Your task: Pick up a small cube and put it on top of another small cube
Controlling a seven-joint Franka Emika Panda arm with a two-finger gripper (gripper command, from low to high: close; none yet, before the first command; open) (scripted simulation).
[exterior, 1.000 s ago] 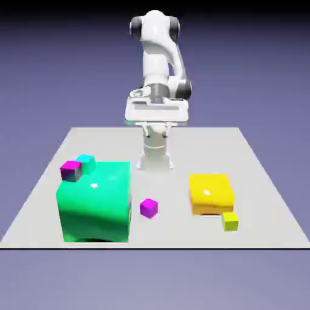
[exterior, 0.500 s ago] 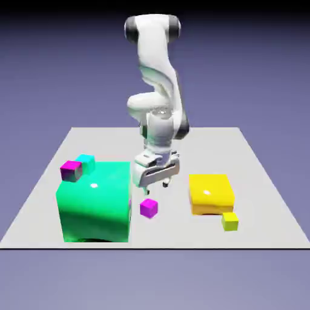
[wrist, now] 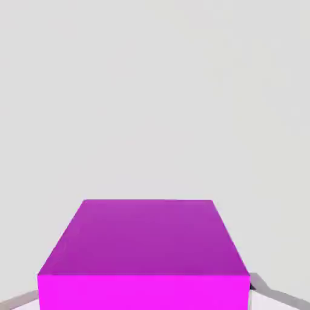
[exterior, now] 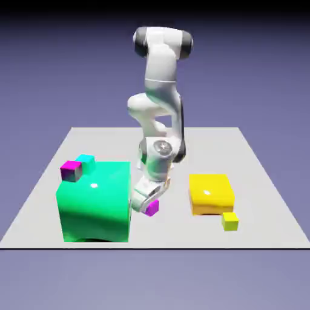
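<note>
Your jaws pinch the small magenta cube (wrist: 144, 254) on the tabletop (exterior: 181, 230). The big green block (exterior: 95, 200) sits close beside them.

Table (exterior: 266, 181) w/ two big blocks & four small cubes. Large block (exterior: 95, 200) sits at exterior view's left; two small cubes (exterior: 71, 170) (exterior: 86, 160) touch each other at its far-left corner. Flat block (exterior: 210, 193) sits right, a small cube (exterior: 229, 221) at its near-right corner. Between the blocks, another small cube (exterior: 151, 207) sits under the gripper (exterior: 147, 203), near front edge.
</note>
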